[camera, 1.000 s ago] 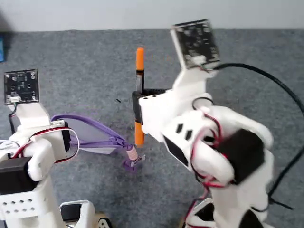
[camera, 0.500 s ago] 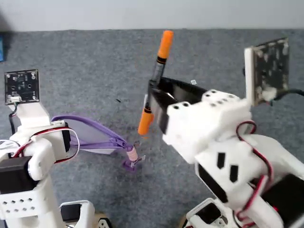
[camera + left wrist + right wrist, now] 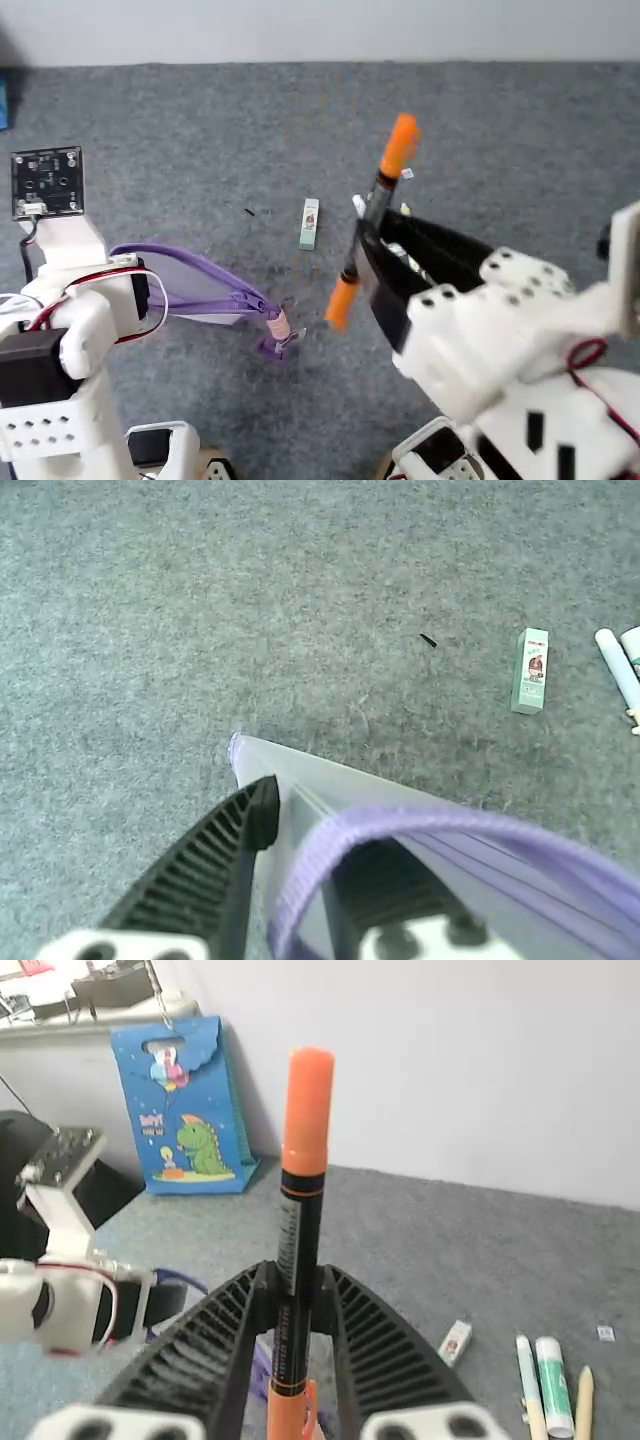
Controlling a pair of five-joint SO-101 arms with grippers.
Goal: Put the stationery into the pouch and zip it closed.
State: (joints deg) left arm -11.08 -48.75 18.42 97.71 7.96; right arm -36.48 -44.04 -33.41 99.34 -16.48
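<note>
Right tool: clamped on the orange marker, which is lifted off the worktop and tilted, right of the pouch.
Left tool: pinching the purple pouch rim at the left, mouth held up.
Change: the right arm has swung right with the marker, uncovering a small green box.
Meaning: marker secured — it likely next needs carrying left to the pouch mouth.

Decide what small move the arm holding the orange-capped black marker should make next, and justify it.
Probably carry the right gripper across toward the purple-trimmed clear pouch: its orange-capped black marker is clamped and held above the table, while the left gripper holds the pouch's rim.
</note>
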